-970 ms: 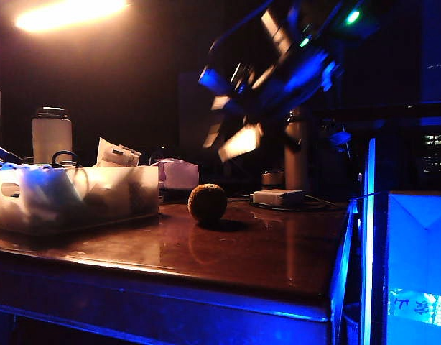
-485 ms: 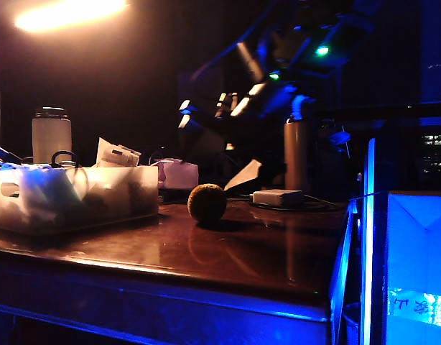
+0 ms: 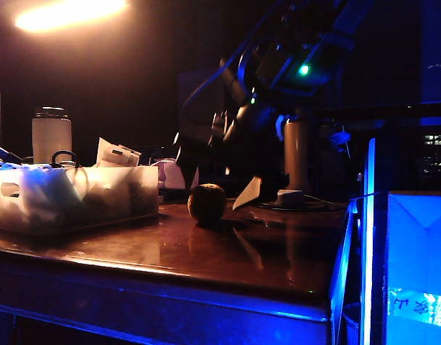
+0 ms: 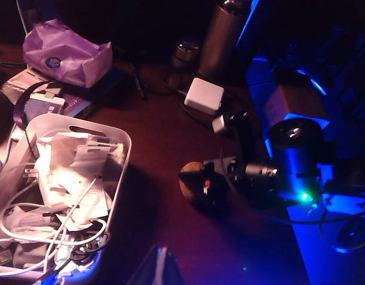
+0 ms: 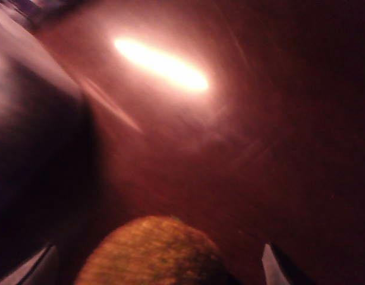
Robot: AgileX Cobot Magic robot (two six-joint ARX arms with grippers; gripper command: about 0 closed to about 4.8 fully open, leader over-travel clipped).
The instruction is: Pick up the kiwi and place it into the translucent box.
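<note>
Brown and fuzzy, the kiwi point(image 3: 207, 203) sits on the dark glossy table point(image 3: 263, 251), out in the open and not lifted, so we'd say we're only at the approach part of the job. The right gripper point(image 3: 224, 190) is down at the kiwi with its jaws spread wide; in the right wrist view the fruit fills the space between the two fingertips point(image 5: 274, 264), but nothing is pinched on it, and we can't tell whether a pad is touching it. Closing, lifting, carrying and dropping it off are all left to do, as far as we can judge. The translucent box point(image 3: 77, 198) stands well apart from the kiwi, toward the left of the exterior view, and it's already stuffed with white cables point(image 4: 52, 225) and paper packets point(image 4: 81, 172), so the kiwi would have to land on top of that mess. The left gripper is clenched shut on nothing. Around the fruit there's a small white adapter point(image 4: 204, 95) with its cord, a metal bottle point(image 4: 221, 35) behind it, a purple bag point(image 4: 66, 53) and a white bottle point(image 3: 52, 134) behind the box. The straight path over to the box looks clear to us.
</note>
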